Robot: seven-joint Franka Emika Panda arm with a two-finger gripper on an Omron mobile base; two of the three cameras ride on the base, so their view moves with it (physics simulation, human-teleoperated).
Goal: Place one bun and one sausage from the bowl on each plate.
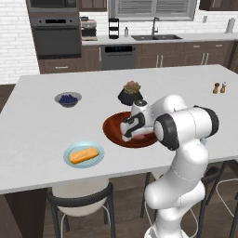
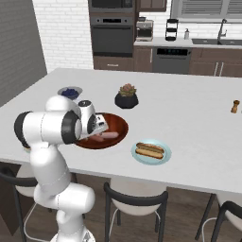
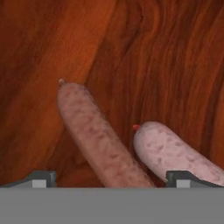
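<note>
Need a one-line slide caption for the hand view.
Open tool poised over two sausages lying in the wooden bowl.

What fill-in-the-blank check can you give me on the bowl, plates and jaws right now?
1. The wooden bowl holds ___ sausages.
2. The jaws of the gripper stand ___ just above them.
3. The plate in the left base view carries one ___.
Missing words: two; open; bun.

Two sausages (image 3: 98,140) in bowl (image 3: 166,52), plates (image 1: 69,149) bunned
</note>
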